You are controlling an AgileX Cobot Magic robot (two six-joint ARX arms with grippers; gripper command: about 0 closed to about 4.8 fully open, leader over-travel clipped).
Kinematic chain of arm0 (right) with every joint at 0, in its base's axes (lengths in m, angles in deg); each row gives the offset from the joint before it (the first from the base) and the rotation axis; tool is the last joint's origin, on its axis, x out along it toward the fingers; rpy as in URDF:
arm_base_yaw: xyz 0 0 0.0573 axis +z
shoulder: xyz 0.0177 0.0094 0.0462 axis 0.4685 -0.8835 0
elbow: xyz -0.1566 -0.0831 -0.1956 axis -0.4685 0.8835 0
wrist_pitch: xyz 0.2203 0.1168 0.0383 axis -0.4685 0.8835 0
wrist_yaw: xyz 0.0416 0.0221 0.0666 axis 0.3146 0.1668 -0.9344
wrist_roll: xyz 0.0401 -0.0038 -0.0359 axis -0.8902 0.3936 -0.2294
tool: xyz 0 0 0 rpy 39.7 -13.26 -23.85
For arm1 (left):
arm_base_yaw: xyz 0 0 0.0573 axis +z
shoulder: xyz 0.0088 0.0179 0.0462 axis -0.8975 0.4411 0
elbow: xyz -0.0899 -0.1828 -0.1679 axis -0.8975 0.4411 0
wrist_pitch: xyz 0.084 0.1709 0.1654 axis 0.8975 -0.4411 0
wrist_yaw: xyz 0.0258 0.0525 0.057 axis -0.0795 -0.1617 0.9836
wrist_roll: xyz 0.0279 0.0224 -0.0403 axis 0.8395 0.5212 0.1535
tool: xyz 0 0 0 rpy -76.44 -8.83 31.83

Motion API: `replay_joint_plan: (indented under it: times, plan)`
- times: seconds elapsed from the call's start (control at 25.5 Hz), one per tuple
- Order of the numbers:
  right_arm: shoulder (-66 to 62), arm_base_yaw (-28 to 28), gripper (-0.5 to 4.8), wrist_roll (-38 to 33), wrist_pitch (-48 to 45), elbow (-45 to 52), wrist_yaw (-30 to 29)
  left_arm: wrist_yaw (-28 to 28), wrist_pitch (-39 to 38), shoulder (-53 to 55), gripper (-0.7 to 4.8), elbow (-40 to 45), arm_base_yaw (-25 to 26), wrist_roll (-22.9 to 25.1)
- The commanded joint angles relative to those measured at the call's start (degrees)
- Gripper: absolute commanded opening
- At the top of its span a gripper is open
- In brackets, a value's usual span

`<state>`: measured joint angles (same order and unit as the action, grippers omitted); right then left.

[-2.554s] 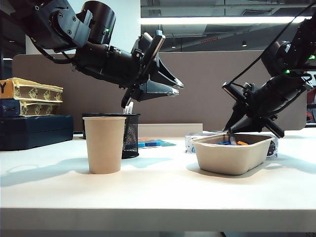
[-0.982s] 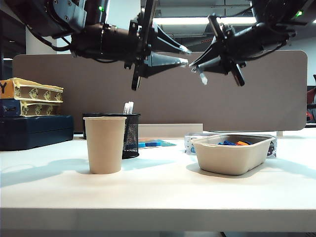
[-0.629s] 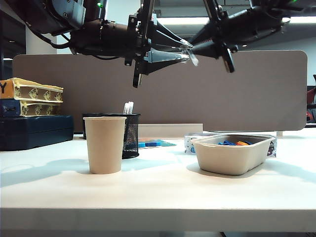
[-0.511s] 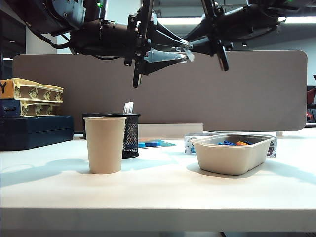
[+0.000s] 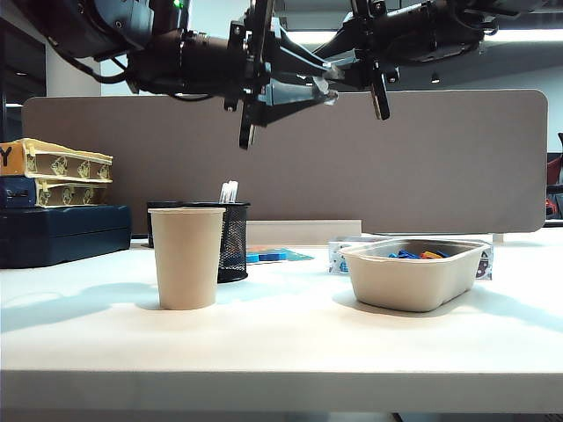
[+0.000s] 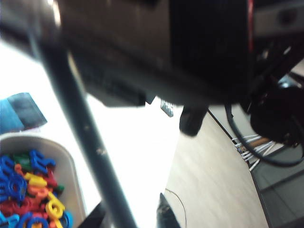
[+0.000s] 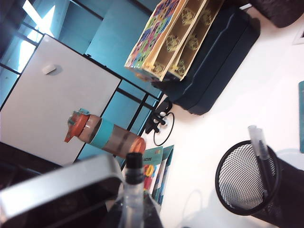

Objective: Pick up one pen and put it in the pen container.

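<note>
High above the table, my right gripper (image 5: 341,72) is shut on a pen (image 5: 324,85). In the right wrist view that pen (image 7: 132,192) has a pale barrel and a black end and sticks out from between the jaws of my right gripper (image 7: 133,211). My left gripper (image 5: 327,84) meets it tip to tip, open. In the left wrist view the pen (image 6: 90,137) crosses as a dark blurred rod between the spread fingers of my left gripper (image 6: 130,214). The pen container (image 5: 233,239), a black mesh cup (image 7: 247,178), stands below with two pens (image 7: 260,142) in it.
A tan paper cup (image 5: 186,257) stands in front of the mesh cup. A beige tray (image 5: 413,280) with coloured pieces (image 6: 28,183) is at the right. Stacked boxes on a dark blue case (image 5: 62,233) sit far left. A grey partition (image 5: 422,167) runs behind the table.
My right gripper has carried the pen up and to the left, until its end sits between the left gripper's fingers. The left arm has moved up a little too.
</note>
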<state>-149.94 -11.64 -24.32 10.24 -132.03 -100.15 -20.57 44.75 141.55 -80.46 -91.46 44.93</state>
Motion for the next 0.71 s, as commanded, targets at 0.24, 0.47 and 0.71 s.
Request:
replay_joint_plan:
  times: [0.24, 0.47, 0.71]
  plan:
    - [0.4, 0.0, -0.05, -0.4, -1.3, -0.3, -1.6, 3.1, 1.3, -0.3, 1.08, -2.8, 0.2, 0.1]
    - [0.5, 0.0, -0.05, -0.5, -1.3, -0.3, -2.6, 3.8, 0.9, -0.3, 0.79, -2.8, 0.2, 0.3]
    - [0.5, 0.0, -0.05, -0.5, -1.3, -0.3, -3.2, 5.0, 0.7, -0.3, 0.79, -2.8, 1.5, 0.3]
